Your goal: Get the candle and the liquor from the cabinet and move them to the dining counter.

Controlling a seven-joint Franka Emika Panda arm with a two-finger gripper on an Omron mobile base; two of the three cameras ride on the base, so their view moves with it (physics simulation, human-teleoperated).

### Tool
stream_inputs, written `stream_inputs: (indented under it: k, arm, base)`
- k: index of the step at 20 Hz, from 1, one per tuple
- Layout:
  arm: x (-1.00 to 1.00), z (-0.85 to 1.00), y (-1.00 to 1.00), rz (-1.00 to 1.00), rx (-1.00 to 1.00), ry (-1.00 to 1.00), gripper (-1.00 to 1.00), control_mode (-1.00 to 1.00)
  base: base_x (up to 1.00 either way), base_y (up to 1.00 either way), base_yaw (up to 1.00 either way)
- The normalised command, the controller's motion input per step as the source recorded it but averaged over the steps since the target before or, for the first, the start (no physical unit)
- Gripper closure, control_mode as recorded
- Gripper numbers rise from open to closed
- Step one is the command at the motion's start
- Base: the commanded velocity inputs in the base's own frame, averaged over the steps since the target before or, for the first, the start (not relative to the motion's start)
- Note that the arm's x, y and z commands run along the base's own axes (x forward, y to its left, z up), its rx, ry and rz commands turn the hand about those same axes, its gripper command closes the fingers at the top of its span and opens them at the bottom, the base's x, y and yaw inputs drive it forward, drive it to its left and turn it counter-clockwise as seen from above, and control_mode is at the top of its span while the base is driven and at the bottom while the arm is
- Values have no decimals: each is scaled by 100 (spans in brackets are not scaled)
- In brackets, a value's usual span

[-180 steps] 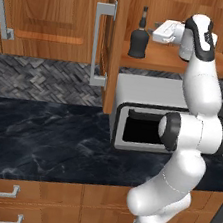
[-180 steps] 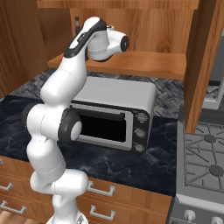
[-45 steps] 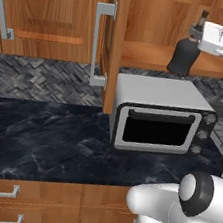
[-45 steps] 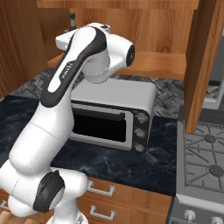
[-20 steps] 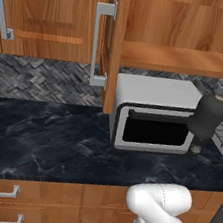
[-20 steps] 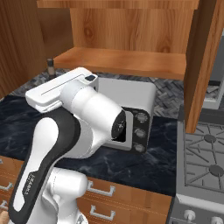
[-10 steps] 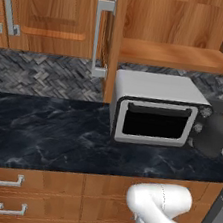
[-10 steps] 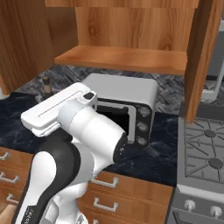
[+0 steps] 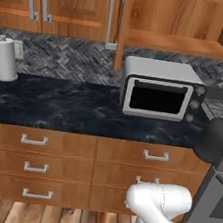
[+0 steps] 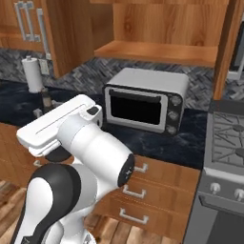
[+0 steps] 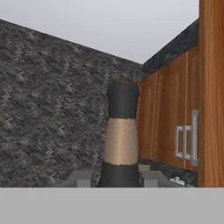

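the fingers are clenched on the neck of the liquor, carried low beside the stove, clear of the open cabinet, so the carry is underway and next calls for reaching the dining counter and setting it upright.

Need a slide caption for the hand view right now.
Claw shut on the liquor, neck and cap upright against patterned backsplash.
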Motion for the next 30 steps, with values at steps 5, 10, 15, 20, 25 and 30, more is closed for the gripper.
stream_inputs:
  k: [5, 10, 15, 20, 25, 30]
  arm:
    - [0, 0, 0, 0, 0, 0, 100, 100]
    - [0, 0, 0, 0, 0, 0, 100, 100]
    - [0, 0, 0, 0, 0, 0, 100, 100]
    - [0, 0, 0, 0, 0, 0, 100, 100]
    - [0, 0, 0, 0, 0, 0, 100, 100]
    - [0, 0, 0, 0, 0, 0, 100, 100]
  base:
    - [-33, 66, 29]
    - [0, 89, 37]
    - [-1, 89, 39]
    - [-17, 72, 38]
    - [-5, 43, 31]
    - [26, -14, 32]
